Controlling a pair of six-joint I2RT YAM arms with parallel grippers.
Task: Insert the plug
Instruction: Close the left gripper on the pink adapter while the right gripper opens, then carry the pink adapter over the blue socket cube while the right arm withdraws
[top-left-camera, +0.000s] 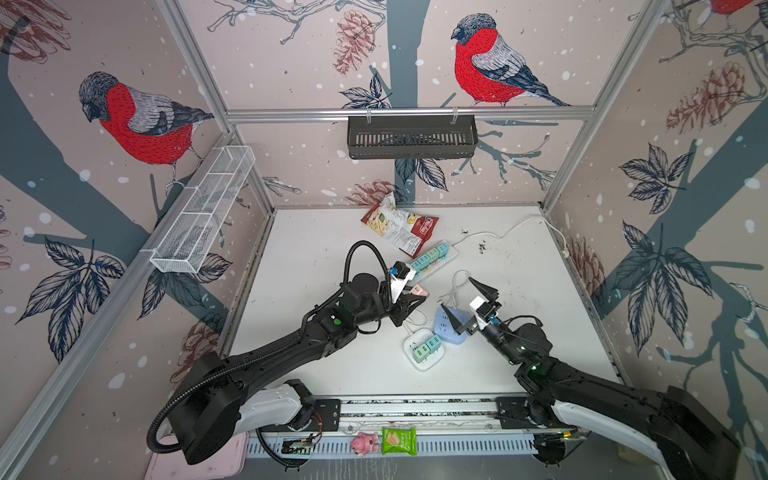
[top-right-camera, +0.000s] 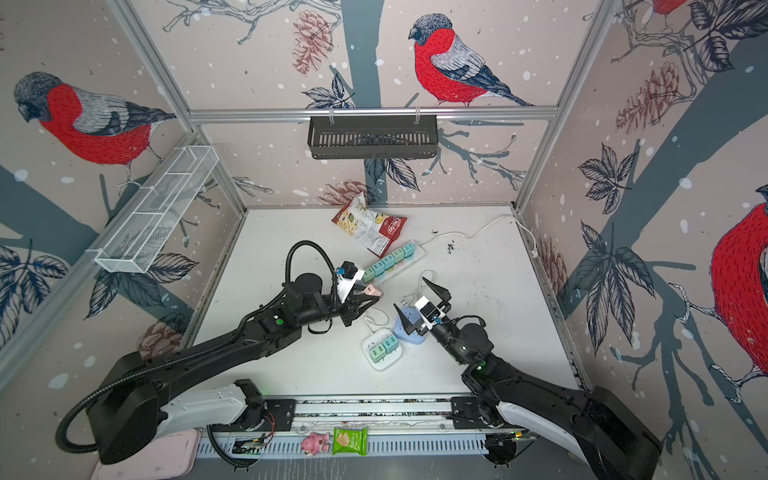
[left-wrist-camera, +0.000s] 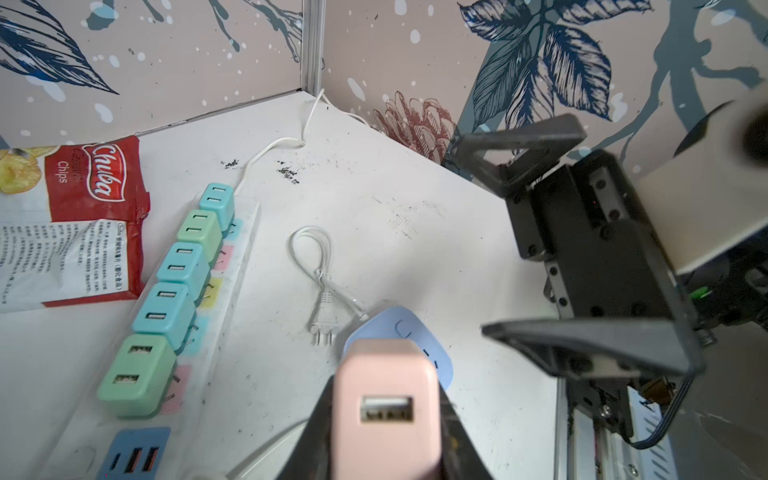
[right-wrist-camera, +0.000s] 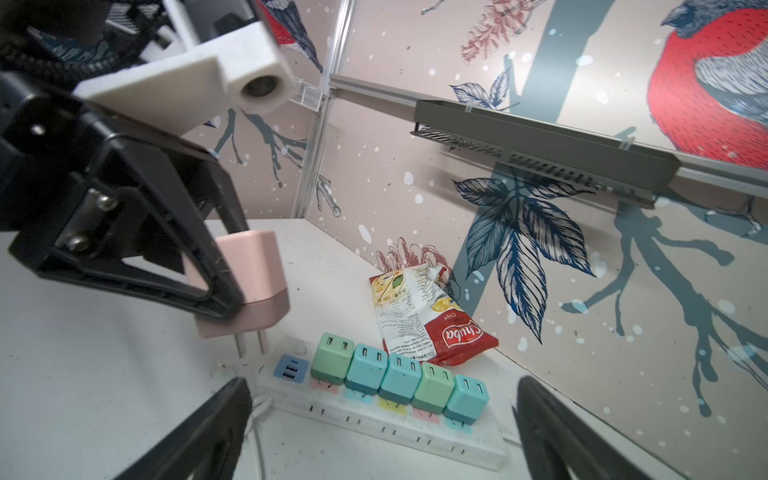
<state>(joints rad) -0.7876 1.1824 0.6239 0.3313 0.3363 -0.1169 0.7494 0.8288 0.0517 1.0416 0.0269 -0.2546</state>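
The left end effector (top-left-camera: 409, 300) is holding the pink plug (right-wrist-camera: 257, 266) aloft, prongs down, near the end of the power strip (right-wrist-camera: 353, 415); the right end effector (top-left-camera: 468, 304) is gaping wide. Next is aligning prongs over a free socket

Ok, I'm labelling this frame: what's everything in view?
pink plug: 1, pink, in left gripper
long strip: 1, white, centre
chargers: 5, teal and green, on long strip
square strip: 1, white, front, bearing chargers
rounded socket: 1, pale blue, by right gripper
chips bag: 1, red, table back
slotted basket: 1, black, back wall
mesh basket: 1, white, left wall
toy: 1, pink, front rail
snack packet: 1, green, front rail
left gripper: 1, black, holding pink plug
right gripper: 1, black, open
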